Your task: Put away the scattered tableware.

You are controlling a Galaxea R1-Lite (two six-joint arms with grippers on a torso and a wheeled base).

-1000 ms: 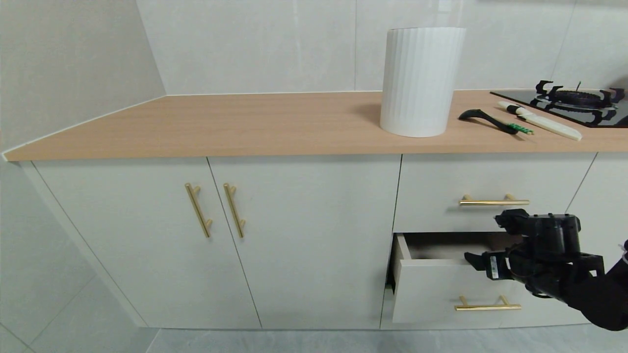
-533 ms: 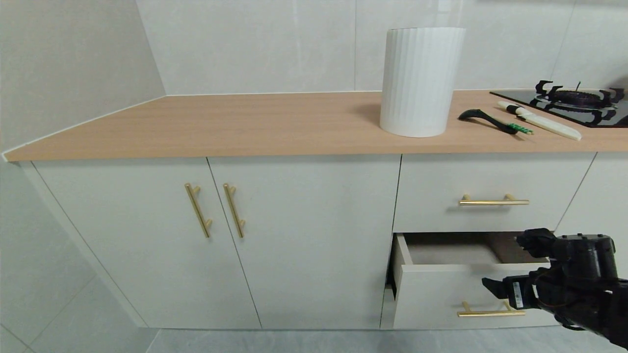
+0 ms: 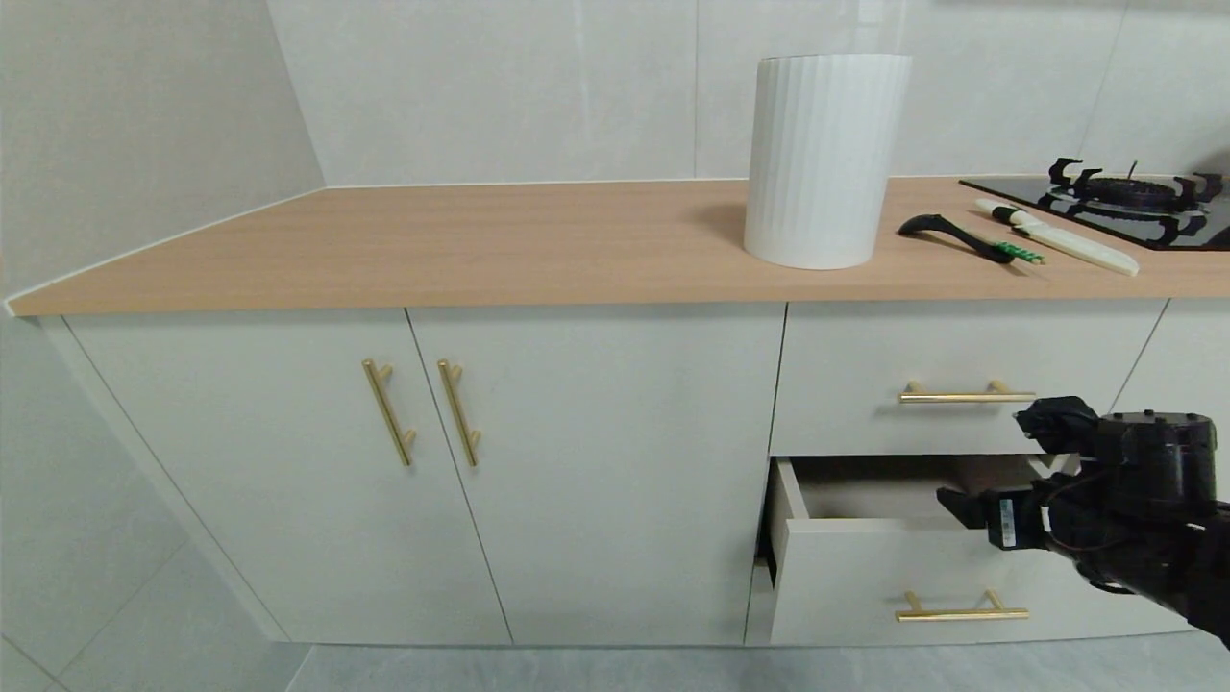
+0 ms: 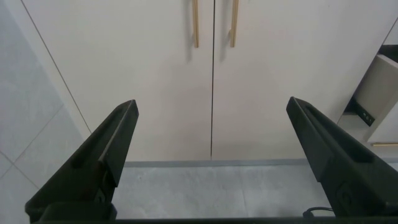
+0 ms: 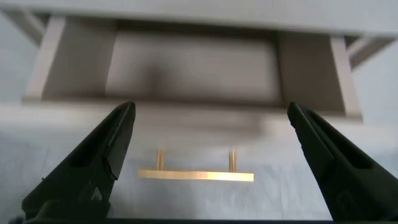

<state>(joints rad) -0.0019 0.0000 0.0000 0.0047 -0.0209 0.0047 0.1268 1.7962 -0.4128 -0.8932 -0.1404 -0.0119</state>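
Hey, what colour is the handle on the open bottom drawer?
Gold, like brushed brass. The handle shows best in the right wrist view.

A long light-brown wooden countertop [image 3: 480,240] runs along a white tiled wall [image 3: 528,86]. A tall white ribbed cylinder [image 3: 824,159] stands upright on it, with a black gas hob [image 3: 1124,197] farther right. Below are two white cabinet doors [image 3: 596,461], shut, with upright gold bar handles [image 3: 388,411] side by side. The floor [image 3: 144,634] is grey tile.

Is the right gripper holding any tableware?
No, the right gripper is open and empty, by the open lower drawer.
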